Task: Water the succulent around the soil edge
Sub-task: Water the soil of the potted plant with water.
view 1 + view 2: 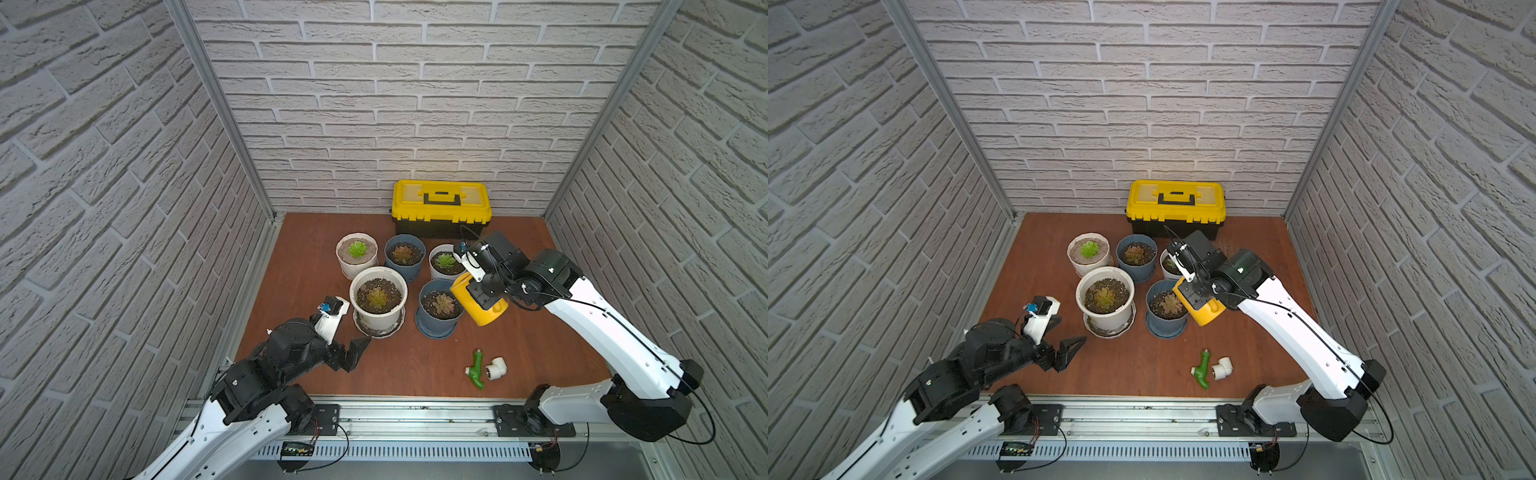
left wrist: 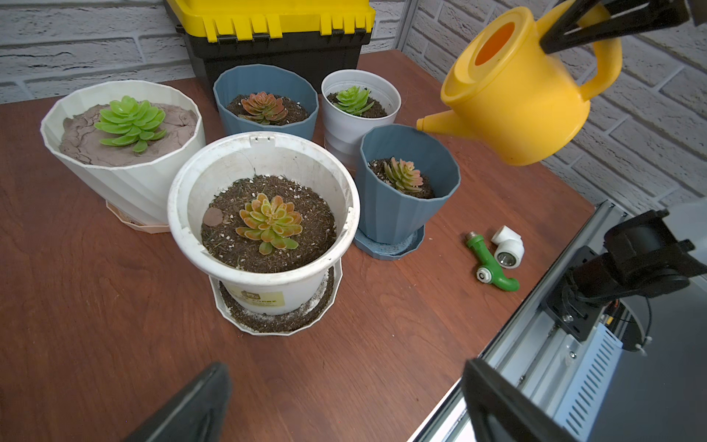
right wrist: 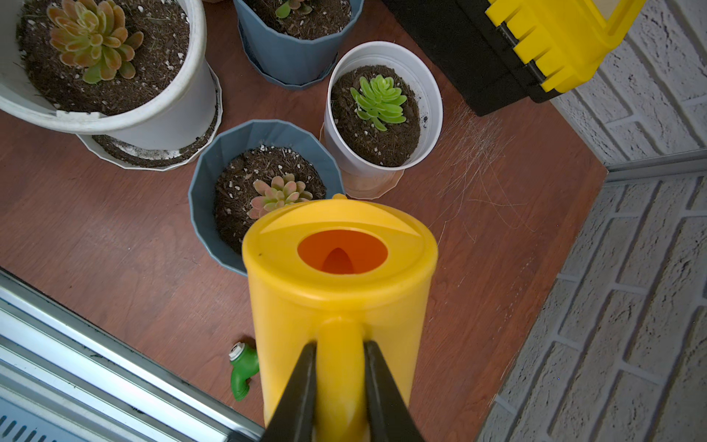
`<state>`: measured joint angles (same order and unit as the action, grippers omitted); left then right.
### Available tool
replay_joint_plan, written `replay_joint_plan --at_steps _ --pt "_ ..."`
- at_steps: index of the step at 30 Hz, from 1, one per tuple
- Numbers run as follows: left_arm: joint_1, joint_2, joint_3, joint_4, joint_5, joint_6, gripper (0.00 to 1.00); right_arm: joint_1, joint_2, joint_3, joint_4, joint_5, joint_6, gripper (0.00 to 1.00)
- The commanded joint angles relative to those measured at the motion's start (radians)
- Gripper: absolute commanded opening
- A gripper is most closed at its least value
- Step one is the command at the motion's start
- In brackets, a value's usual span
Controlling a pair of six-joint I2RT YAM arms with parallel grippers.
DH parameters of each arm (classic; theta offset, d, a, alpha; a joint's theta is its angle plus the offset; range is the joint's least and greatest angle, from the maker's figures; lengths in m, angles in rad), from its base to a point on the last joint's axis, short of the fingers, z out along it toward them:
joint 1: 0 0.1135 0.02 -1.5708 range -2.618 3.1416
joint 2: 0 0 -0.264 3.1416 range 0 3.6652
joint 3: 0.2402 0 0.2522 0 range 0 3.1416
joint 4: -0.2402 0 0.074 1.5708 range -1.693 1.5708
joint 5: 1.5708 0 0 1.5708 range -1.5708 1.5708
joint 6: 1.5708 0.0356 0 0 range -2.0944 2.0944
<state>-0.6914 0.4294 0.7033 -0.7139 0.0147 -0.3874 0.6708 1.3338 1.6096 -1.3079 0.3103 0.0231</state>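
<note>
My right gripper (image 3: 339,344) is shut on the handle of a yellow watering can (image 1: 482,309), which hangs tilted above the table. The can's spout (image 2: 421,124) points toward the near blue pot (image 1: 438,322) and sits just above its right rim. In that pot a pinkish-green succulent (image 3: 281,193) grows in dark soil (image 2: 378,170). No water shows at the spout. My left gripper (image 1: 1065,332) stands open and empty, well above the table left of the big white pot (image 1: 377,316).
Other potted succulents crowd behind: a cream pot (image 1: 356,270), a blue pot (image 1: 404,270) and a small white pot (image 3: 428,95). A yellow-black toolbox (image 1: 440,203) stands at the back wall. A green fitting (image 1: 477,368) and a white elbow (image 1: 496,368) lie near the front rail.
</note>
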Motion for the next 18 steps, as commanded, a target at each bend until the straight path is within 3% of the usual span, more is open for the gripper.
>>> replay_joint_plan --at_steps 1,18 --pt "-0.004 0.007 -0.004 0.018 -0.013 -0.002 0.98 -0.003 -0.042 -0.002 -0.022 -0.014 0.013 0.03" --pt "-0.003 0.011 -0.003 0.015 -0.025 -0.005 0.98 -0.002 -0.108 -0.017 -0.111 -0.124 0.029 0.03"
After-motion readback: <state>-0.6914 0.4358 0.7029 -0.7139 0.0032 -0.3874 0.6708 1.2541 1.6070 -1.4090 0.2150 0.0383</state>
